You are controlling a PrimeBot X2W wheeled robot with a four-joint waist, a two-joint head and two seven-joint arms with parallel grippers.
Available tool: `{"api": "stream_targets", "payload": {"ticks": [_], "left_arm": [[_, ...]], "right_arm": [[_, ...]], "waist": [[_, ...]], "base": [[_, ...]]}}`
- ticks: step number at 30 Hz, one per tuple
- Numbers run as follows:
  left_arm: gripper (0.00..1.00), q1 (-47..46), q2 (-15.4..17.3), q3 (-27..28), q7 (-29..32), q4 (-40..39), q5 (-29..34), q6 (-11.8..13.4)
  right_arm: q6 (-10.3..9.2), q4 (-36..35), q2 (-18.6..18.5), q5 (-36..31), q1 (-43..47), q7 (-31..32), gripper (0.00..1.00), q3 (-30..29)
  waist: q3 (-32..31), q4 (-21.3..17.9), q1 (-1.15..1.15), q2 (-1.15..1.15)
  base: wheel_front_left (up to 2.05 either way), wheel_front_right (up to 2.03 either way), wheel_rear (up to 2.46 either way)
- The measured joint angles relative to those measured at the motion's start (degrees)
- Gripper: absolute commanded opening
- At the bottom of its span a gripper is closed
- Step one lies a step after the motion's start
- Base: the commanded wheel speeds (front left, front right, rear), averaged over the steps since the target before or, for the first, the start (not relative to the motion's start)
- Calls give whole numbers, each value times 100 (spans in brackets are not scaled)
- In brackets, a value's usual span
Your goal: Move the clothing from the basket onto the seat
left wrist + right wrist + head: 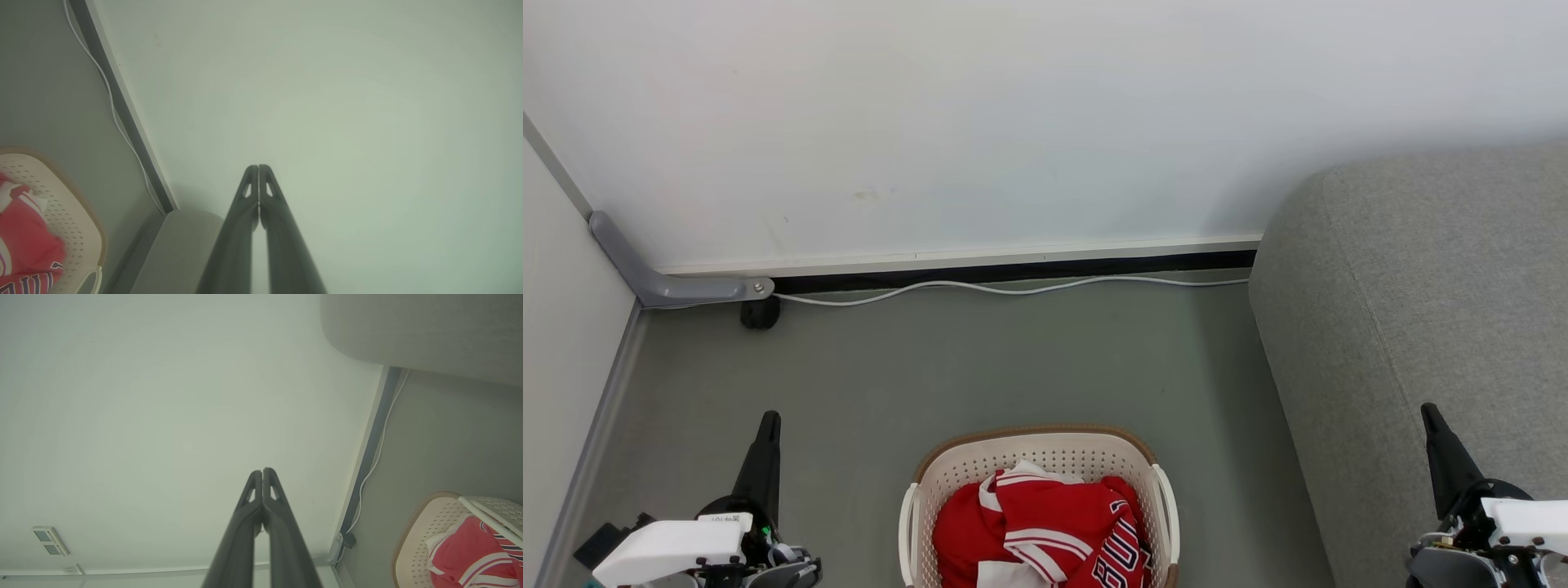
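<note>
On your far left a pale side wall (556, 327) is closing off the corner, and a grey angled bracket (662, 286) is sitting at its foot. The left tool (769, 418) is hovering over the grey-green floor (1013, 359) just inside that wall. Its two long dark fingers (241, 220) are clenched tip to tip and are gripping nothing.

At the bottom middle, the oval cream-white plastic basket with perforated walls and a brown rim (1033, 430) is standing on the floor between your two tools, apart from both. The red sports clothing with white stripes (1029, 531) is lying crumpled inside it. A jersey with dark white-edged lettering is lying toward the basket's right side.

Beyond the basket's far rim you are looking at a wide stretch of open floor. It is reaching up to the white back wall (1013, 122), where a thin white cable (1013, 288) is running along the dark gap at the wall's foot.

To the right, a strip of bare floor is separating the basket from the rounded edge of the big light grey woven seat (1421, 286). The right tool (1427, 410) is showing against that fabric near the seat's front edge, its fingers (245, 518) likewise clenched together and empty.
</note>
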Motion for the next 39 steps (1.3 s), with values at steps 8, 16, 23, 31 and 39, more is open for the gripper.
{"api": "stream_targets", "payload": {"ticks": [8,16,23,31,39], "left_arm": [[0,0,0,0,0,0,0,0],[0,0,0,0,0,0,0,0],[0,0,0,0,0,0,0,0],[100,30,-24,-3,-3,65,1,4],[100,383,-170,-38,-32,461,11,9]], "right_arm": [[0,0,0,0,0,0,0,0],[0,0,0,0,0,0,0,0],[0,0,0,0,0,0,0,0],[0,62,14,-4,25,-1,100,12],[-18,402,162,-11,347,-2,100,65]], "waist": [[0,0,0,0],[0,0,0,0],[0,0,0,0],[0,0,0,0],[24,-1,0,0]], "base": [[0,0,0],[0,0,0],[0,0,0],[0,0,0],[0,0,0]]}}
